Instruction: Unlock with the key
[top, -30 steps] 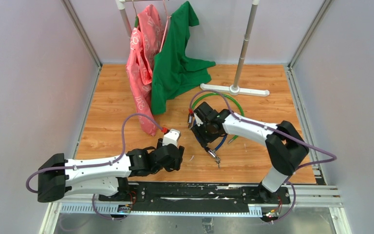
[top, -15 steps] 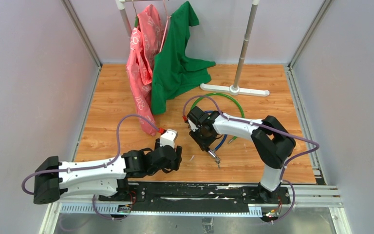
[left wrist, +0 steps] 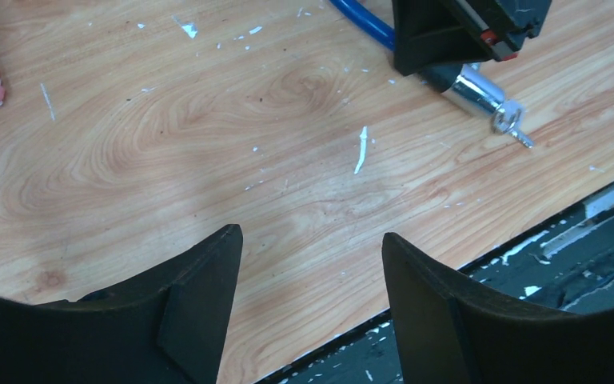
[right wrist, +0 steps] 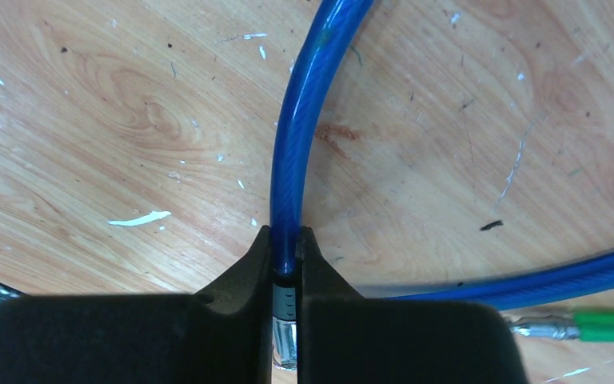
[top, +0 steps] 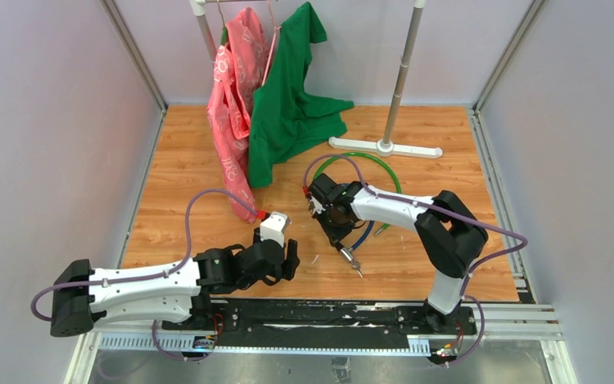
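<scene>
Blue cable (right wrist: 288,160) pinched in the right gripper (right wrist: 285,264) near the table's (top: 400,276) front edge, left gripper (left wrist: 312,264) spread and empty. Thin grip though, lock barrel (left wrist: 470,86) could swivel when the key (left wrist: 512,128) gets turned.

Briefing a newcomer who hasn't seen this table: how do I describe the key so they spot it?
On the wooden table, find the right gripper clamped on the blue cable. Toward the near edge from it, the key juts from that cable's silver lock barrel; the green cable shows none.
</scene>
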`<state>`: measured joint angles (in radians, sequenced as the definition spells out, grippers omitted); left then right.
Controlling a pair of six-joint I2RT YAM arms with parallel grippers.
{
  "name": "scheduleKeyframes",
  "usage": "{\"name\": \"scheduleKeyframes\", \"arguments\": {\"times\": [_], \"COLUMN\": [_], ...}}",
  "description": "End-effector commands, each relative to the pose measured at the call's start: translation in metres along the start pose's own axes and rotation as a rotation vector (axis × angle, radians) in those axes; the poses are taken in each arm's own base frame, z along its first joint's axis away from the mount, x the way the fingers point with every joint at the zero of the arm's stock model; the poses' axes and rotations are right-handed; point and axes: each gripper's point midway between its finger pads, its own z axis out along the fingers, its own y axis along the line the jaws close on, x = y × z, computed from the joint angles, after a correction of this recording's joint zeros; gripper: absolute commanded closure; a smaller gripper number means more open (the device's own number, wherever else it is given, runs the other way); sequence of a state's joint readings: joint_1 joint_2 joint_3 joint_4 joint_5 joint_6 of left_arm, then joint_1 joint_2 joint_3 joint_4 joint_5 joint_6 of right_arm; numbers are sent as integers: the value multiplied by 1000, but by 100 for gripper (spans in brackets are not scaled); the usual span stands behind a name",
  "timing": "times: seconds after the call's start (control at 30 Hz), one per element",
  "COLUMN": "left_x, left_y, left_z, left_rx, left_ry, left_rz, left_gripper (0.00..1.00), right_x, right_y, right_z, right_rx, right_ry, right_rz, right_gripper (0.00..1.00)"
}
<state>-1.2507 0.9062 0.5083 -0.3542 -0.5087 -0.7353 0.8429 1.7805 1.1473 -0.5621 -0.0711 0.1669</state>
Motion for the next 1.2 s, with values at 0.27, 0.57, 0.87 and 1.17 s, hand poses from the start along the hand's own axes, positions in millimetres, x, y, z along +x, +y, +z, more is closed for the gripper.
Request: {"name": "scheduleKeyframes", "arguments": {"times": [0.27,0.57,0.87,1.17], "left_x": [-14,-25,-38,-49], "left_y": [-16,-27,-49,-58], "left_z": [-11,-19,-24,-21], "left_rx": [134,223,329,344], "left_ry": [-101,-157,-196,-230], "left_rz": [-107,-202,-184,-167], "left_gripper": [27,25,32,41], "right_x": [-47,-68,-73,-67], "right_y": [26,39,46,46], "right_z": [-58,-85,-105,-118], "right_rx": [-56,-116,-163,-183], "right_ry": [-169,-248,-270,-286], "right_rz": [336,613,863,985], "right_gripper": [100,100,100,100]}}
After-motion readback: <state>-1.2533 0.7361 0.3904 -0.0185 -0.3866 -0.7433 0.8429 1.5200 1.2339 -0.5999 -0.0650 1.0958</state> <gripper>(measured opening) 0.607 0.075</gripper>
